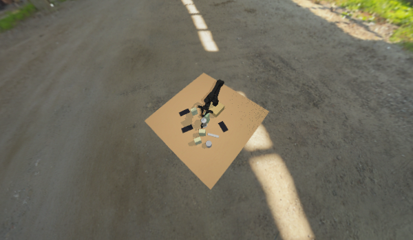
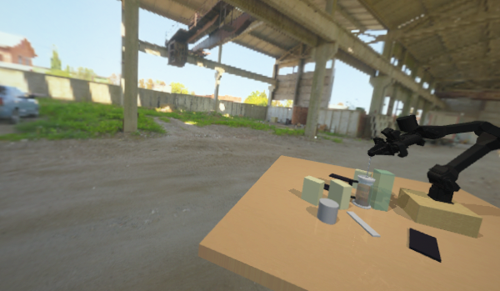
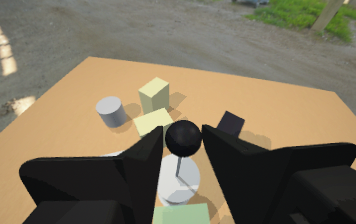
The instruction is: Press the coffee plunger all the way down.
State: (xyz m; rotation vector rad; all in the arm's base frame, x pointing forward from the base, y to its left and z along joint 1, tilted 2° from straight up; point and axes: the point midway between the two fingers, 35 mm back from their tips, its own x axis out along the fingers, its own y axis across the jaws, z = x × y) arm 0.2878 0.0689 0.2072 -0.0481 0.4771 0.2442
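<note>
The coffee press (image 1: 204,120) (image 2: 363,195) (image 3: 172,187) stands upright on the table. Its thin plunger rod (image 2: 369,166) (image 3: 179,167) sticks far up out of the lid, with a round black knob (image 3: 183,139) on top. My gripper (image 1: 204,114) (image 2: 370,153) (image 3: 182,130) is high above the lid, at the height of the knob. Its fingers are part open, one on each side of the knob. Only a very thin gap shows between the knob and the fingers in the wrist view. In the exterior view the fingertips hide most of the knob.
A tall green block (image 2: 383,190) (image 3: 181,215) stands close beside the press on the arm's side. Pale blocks (image 2: 312,190) (image 2: 340,194), a grey cylinder (image 2: 327,211) (image 3: 111,112), a white strip (image 2: 363,223) and dark flat pads (image 2: 424,244) (image 1: 184,112) are around it on the table (image 2: 258,228).
</note>
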